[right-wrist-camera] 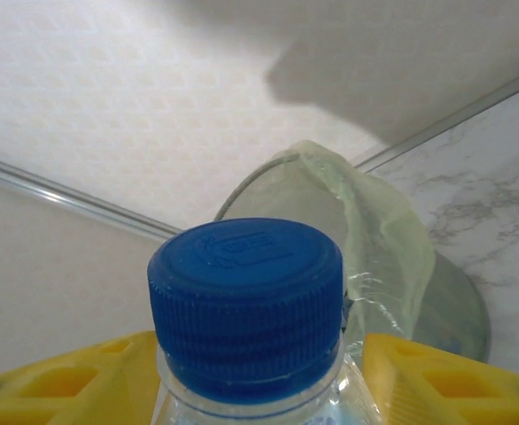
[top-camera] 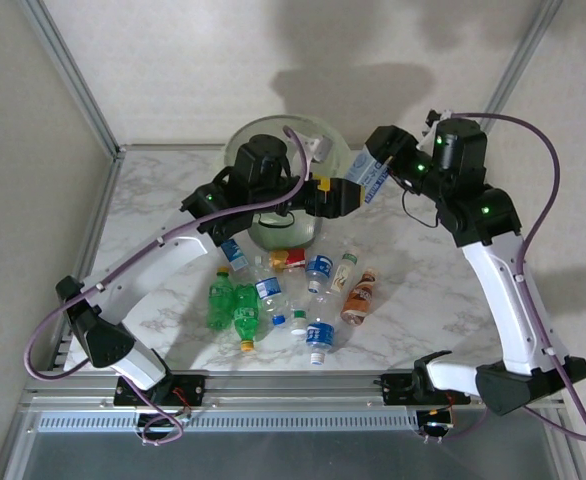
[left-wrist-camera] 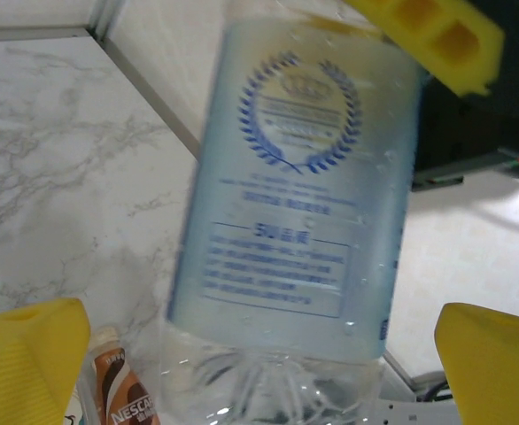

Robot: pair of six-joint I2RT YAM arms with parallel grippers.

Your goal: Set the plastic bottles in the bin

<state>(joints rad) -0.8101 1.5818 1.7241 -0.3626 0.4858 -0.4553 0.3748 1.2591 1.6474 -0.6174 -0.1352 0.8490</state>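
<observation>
1. The marble table (top-camera: pixel 413 330) stands between pale walls, with loose plastic bottles (top-camera: pixel 273 295) lying near its middle.
2. The right gripper (right-wrist-camera: pixel 259 390) pinches a clear blue-labelled bottle (left-wrist-camera: pixel 295 177) near its cap. The left gripper (left-wrist-camera: pixel 259 367) is spread wide around it, not touching.
3. The bin (top-camera: pixel 235 145) is just beyond. Better to close the left gripper on the bottle and let go with the right, then release it well over the opening.

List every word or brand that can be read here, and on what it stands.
"NESCAF", rest hidden: on the brown coffee bottle.
Print on the blue label of the clear bottle: too blurred to read.
Embossed lettering on the blue cap: unreadable.
</observation>
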